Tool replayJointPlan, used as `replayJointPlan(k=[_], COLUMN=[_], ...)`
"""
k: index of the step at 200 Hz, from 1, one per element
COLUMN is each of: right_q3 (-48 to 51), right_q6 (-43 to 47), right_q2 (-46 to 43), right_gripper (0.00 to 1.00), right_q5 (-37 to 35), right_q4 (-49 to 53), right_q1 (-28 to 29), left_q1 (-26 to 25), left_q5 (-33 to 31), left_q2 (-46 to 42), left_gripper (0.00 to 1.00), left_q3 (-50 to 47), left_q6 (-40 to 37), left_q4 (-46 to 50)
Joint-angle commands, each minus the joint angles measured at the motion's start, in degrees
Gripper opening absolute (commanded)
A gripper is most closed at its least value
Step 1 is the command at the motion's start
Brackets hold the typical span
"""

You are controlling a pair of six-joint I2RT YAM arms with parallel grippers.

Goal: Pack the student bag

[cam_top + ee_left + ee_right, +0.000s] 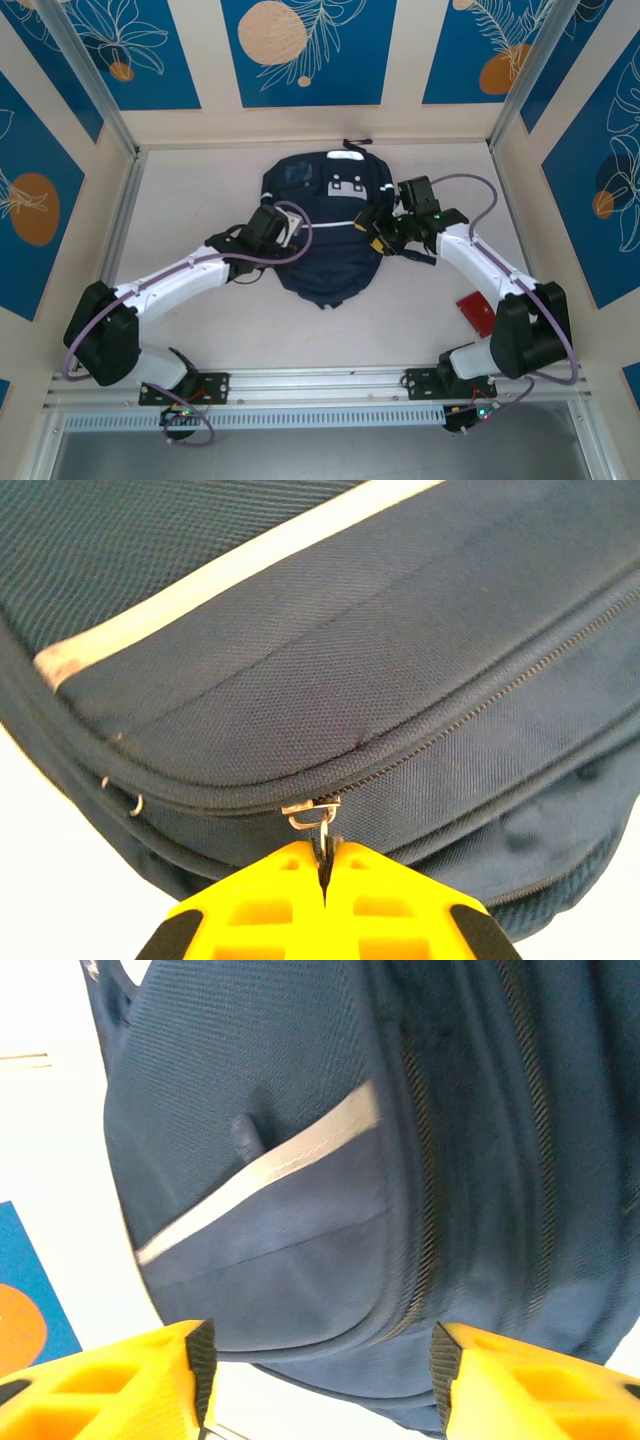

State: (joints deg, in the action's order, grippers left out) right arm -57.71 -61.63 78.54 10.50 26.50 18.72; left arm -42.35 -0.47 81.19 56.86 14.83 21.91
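Well, the student bag [325, 235] lies on the bench [200, 180] in the middle of the frame. My left pincer [325, 865] pinches its zipper pull [322, 825] tight. My right pincer [320, 1360] is spread wide.

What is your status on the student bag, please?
Left gripper shut on zipper pull. Right gripper open, at student bag side. Red flat item lies apart, right of bag.

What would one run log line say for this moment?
student bag: lying on table | left gripper: shut on zipper pull | right gripper: open, facing bag's side
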Motion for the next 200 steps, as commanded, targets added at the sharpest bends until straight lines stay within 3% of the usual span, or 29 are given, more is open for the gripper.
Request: replayJointPlan(k=[1, 62, 126, 150, 190, 200], right_q3=[2.5, 10.53, 8.08, 6.75, 6.3, 6.23], right_q6=[-1.88, -12.25, -11.35, -10.8, -8.37, -7.13], right_q2=[-4.44, -10.43, -2.42, 0.25, 0.66, 0.56], right_gripper=[0.65, 0.64, 0.53, 0.45, 0.15, 0.13], right_q5=[1.5, 3.39, 5.57, 4.76, -0.99, -1.84], right_q4=[1.91, -0.18, -5.75, -5.29, -1.2, -0.42], right_q1=[-0.07, 0.44, 1.09, 1.41, 1.41, 1.19], left_q1=[-4.48, -10.83, -10.95, -10.85, -9.6, -8.64], left_q5=[3.53, 2.45, 2.93, 2.33, -0.04, 0.05], left_q2=[-0.14, 5.95, 7.13, 7.32, 6.81, 6.21], left_gripper=[0.0, 0.0, 0.0, 0.0, 0.0, 0.0], left_q3=[4.1, 9.53, 10.58, 10.38, 10.9, 10.61], left_q6=[-0.11, 3.19, 1.13, 0.87, -0.41, -0.91], left_q4=[-0.01, -0.7, 1.75, 2.18, 7.11, 9.0])
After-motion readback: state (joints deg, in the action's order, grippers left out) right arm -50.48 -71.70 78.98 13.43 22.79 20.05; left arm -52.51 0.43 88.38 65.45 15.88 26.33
